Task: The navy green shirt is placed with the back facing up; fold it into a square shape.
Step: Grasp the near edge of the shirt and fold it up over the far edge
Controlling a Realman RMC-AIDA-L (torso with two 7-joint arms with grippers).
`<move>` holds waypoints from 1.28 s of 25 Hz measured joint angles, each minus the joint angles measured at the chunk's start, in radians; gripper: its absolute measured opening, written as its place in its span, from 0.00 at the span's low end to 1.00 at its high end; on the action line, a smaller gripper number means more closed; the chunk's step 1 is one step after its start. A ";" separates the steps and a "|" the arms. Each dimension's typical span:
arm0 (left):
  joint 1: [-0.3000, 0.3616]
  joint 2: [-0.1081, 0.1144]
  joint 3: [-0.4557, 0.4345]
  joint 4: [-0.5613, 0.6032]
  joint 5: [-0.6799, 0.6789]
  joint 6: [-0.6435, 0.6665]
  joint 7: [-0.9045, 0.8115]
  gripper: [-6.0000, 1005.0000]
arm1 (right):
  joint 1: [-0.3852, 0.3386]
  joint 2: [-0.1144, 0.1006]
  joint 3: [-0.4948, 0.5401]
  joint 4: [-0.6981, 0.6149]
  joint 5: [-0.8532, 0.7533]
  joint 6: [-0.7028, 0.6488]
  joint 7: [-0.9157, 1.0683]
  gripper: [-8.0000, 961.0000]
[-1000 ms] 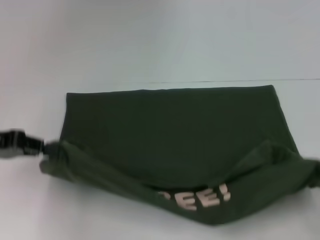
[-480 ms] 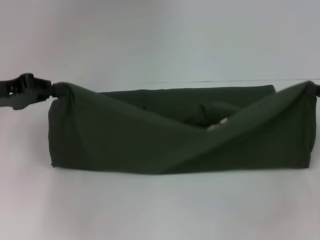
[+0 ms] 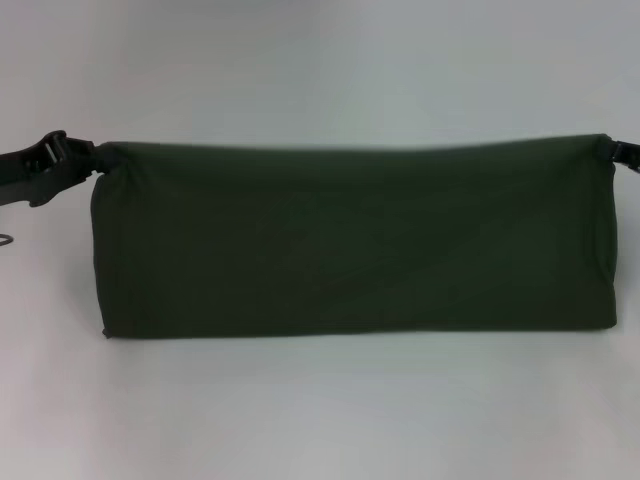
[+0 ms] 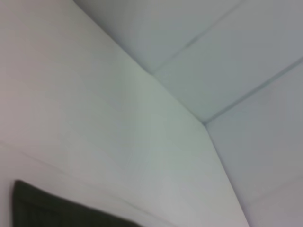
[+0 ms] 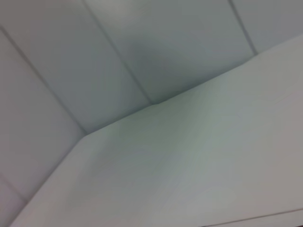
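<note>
The navy green shirt [image 3: 350, 245] spreads as a wide dark band across the head view, plain side showing, its top edge pulled straight between both grippers. My left gripper [image 3: 98, 160] is shut on the shirt's upper left corner. At the picture's right edge, my right gripper [image 3: 612, 150] is shut on the upper right corner; only its tip shows. The shirt's lower fold rests on the white table [image 3: 320, 420]. A sliver of the shirt [image 4: 47, 210] also shows in the left wrist view. The right wrist view holds only table and wall.
White tabletop [image 3: 320, 420] lies in front of the shirt and beside it. A pale panelled wall [image 3: 320, 60] rises behind the table.
Both grippers carried the shirt's near edge up and away over the rest. The sagging middle has pulled straight, and the cream lettering is now hidden.
</note>
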 joint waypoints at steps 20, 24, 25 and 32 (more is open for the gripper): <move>-0.041 -0.127 0.016 -0.118 -0.139 -0.418 0.251 0.03 | 0.140 0.084 -0.105 0.126 0.054 0.526 -0.138 0.13; -0.042 -0.132 0.024 -0.121 -0.139 -0.433 0.252 0.04 | 0.158 0.092 -0.168 0.134 0.054 0.584 -0.134 0.14; -0.042 -0.134 0.027 -0.121 -0.139 -0.438 0.252 0.04 | 0.161 0.095 -0.182 0.134 0.054 0.600 -0.131 0.15; -0.045 -0.168 0.038 -0.120 -0.173 -0.519 0.262 0.16 | 0.168 0.102 -0.199 0.132 0.053 0.632 -0.127 0.17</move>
